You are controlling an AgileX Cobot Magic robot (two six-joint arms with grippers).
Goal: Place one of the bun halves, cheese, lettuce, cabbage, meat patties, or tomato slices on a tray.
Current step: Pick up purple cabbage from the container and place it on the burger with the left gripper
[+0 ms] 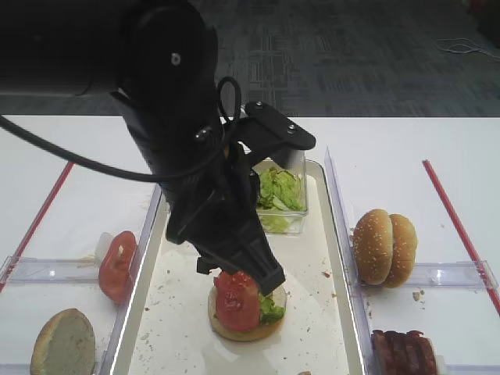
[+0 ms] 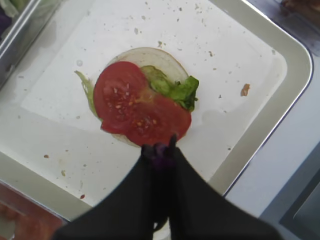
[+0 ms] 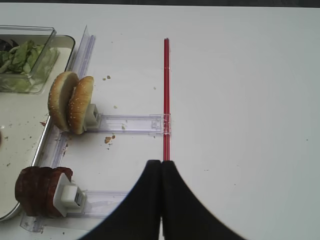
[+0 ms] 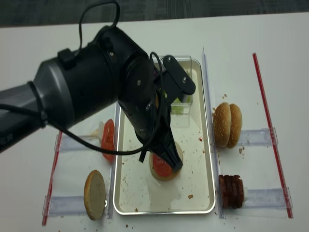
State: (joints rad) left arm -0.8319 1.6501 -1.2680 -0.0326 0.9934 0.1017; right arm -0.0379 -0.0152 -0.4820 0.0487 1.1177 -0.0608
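Your left pincer point(image 2: 159, 150) was pinching a small dark purple cabbage bit point(image 2: 161, 151) low in the frame, just over the round red tomato slices point(image 2: 135, 107) on the big off-white tray point(image 2: 280, 100). I think you needed to let go next.

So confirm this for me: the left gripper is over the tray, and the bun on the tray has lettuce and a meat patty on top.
One thing is wrong: it's a tomato slice on top, not a meat patty. The left wrist view shows it lying red and seeded over the lettuce on the bun. The rest holds: the left gripper is over the tray.
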